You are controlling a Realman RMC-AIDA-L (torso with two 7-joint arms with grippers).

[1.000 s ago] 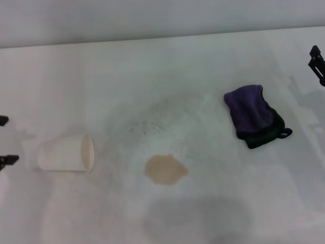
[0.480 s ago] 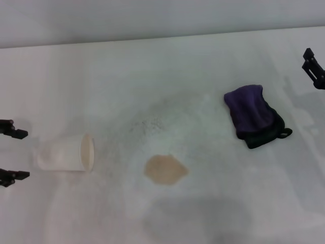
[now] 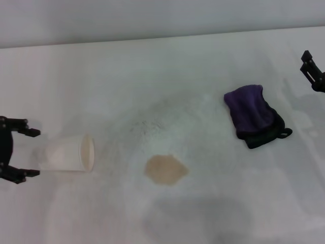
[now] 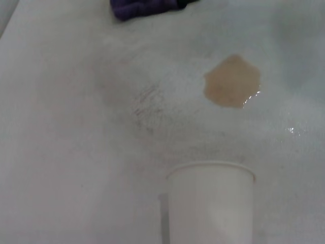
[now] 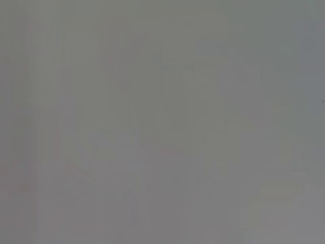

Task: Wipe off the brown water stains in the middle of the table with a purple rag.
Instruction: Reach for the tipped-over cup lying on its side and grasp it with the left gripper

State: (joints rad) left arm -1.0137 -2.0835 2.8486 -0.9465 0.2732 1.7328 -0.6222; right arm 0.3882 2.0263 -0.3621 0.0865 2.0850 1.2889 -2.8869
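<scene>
Jaws: left gripper (image 3: 31,153) wide open by tipped paper cup (image 3: 68,152); right gripper (image 3: 311,69) unclear | purple rag (image 3: 252,114) lies apart from brown water stains (image 3: 165,170) | table (image 3: 167,71) white.

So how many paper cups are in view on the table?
1. The paper cup lies on its side at the left of the table, just past the open left gripper's fingertips, mouth toward the brown water stains. No other shows.
</scene>
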